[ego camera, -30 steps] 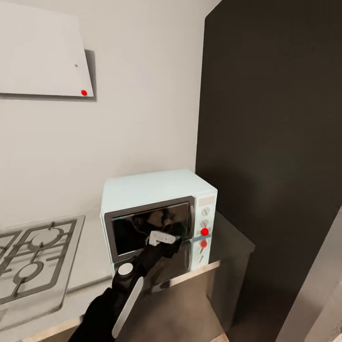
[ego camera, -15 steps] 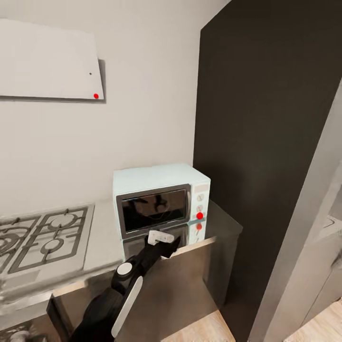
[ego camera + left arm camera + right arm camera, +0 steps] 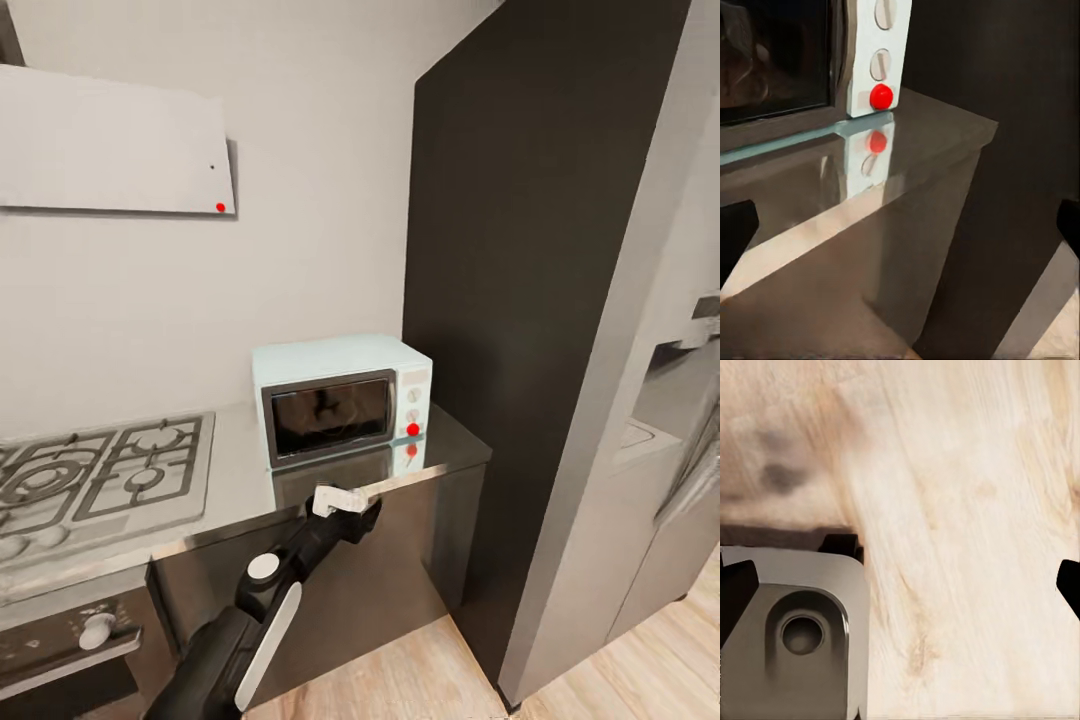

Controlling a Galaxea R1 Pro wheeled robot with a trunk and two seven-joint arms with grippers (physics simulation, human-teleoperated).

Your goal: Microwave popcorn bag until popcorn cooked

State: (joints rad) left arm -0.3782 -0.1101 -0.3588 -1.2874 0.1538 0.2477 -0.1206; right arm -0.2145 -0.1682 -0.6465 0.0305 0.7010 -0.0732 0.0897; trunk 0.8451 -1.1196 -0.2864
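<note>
Popcorn bag cannot be found in any of these pictures, so its place stays unknown; it may already sit behind the dark glass of the microwave (image 3: 342,401), but the glass gives back only reflections and I cannot tell. The microwave stands with its door closed on the right end of the countertop (image 3: 235,470), close to the tall dark side of the fridge, with the gas hob (image 3: 95,480) further to the left and the white hood (image 3: 115,140) on the wall above. The red round button (image 3: 412,429) under the two white knobs is not glowing, so I cannot tell from it whether the heating is running, and the step in hand looks to me like waiting or repositioning in front of the appliance. The left gripper (image 3: 350,505) hangs in front of the counter edge, below the microwave and not touching it; in the left wrist view its two dark fingertips (image 3: 736,232) stand far apart at both borders with nothing between them, so the pincer is spread. The right gripper (image 3: 900,581) points down at the pale wooden floor (image 3: 967,510), also spread and empty. To do this step well, the robot should keep the microwave in the middle of the head view, hold the left arm away from the door and the knobs so nothing is bumped, and come close enough again before it reaches for the door.
</note>
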